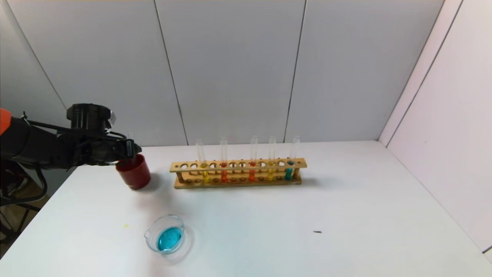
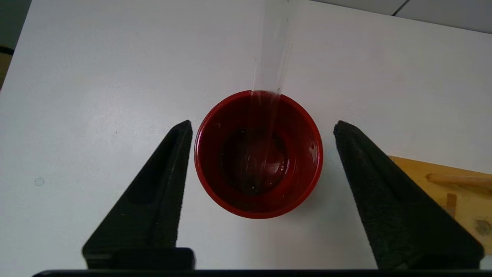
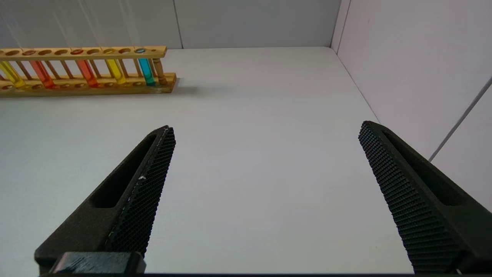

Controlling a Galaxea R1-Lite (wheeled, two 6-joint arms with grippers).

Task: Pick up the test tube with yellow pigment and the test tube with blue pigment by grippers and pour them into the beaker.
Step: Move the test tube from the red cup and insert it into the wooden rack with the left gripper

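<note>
Left gripper (image 2: 262,127): jaws spread wide, gripping nothing, hanging right over the dark red cup (image 2: 258,154) near the worktop's far-left edge. Its fingers (image 2: 153,192) straddle the cup without touching it. An empty clear tube (image 2: 273,50) stands leaning in the cup, bottom end inside, top rising past the rim on the far side. The cup looks wet inside.

Right gripper (image 3: 265,130): jaws also wide open, nothing between them, hovering low over bare worktop (image 3: 246,115) toward the right side, facing the far-right corner. It does not show in the head view.

Beaker (image 1: 167,234) sits toward the near-left of the worktop, well apart from the cup and in front of the rack's left end. It has a pool of bright blue liquid in the bottom.

Wooden rack (image 1: 238,173) runs along the far part of the worktop, roughly centred, just right of the cup. Five tubes stand upright in it. From left: test tube with yellow pigment (image 1: 204,169), two orange-red tubes (image 1: 224,171), a second yellow one, then the test tube with blue pigment (image 1: 290,167) at the right end. All are seated in the rack, and neither gripper touches them.

A small dark speck (image 1: 317,232) lies on the worktop near the front, right of centre.
</note>
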